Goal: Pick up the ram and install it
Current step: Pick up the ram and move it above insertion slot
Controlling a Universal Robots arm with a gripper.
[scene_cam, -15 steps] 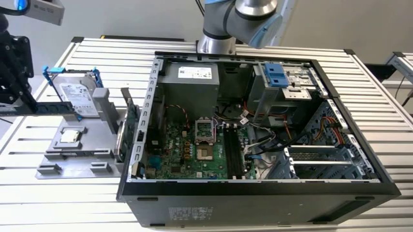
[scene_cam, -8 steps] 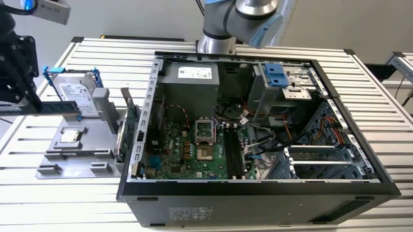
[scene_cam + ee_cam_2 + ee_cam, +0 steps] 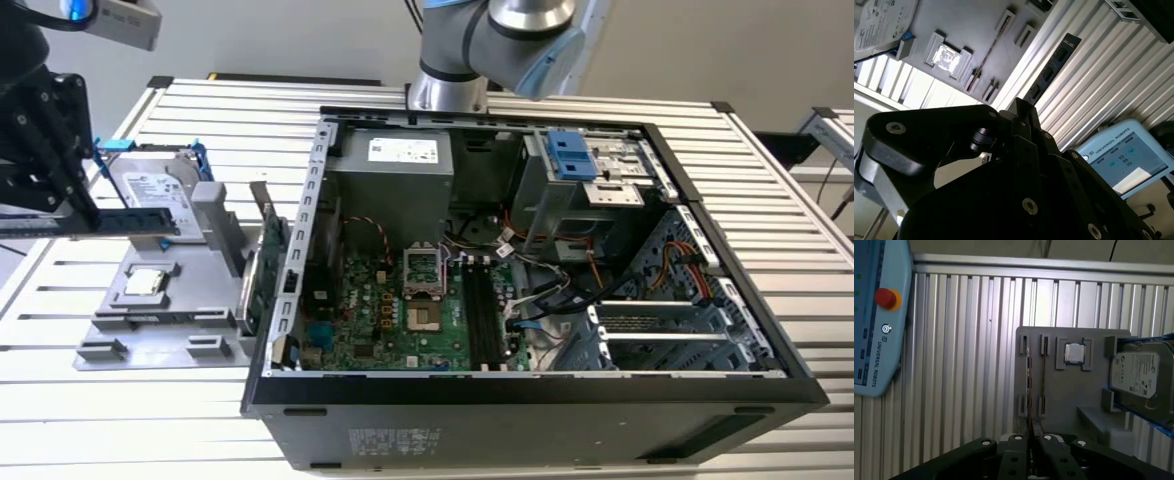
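One open computer case, holding one motherboard and one power supply; one grey parts tray, carrying one hard drive in a blue frame and one processor; one green expansion card standing at the tray's edge; one ram; one gripper; one robot arm; one teach pendant with one red button; one slatted aluminium table beneath them.
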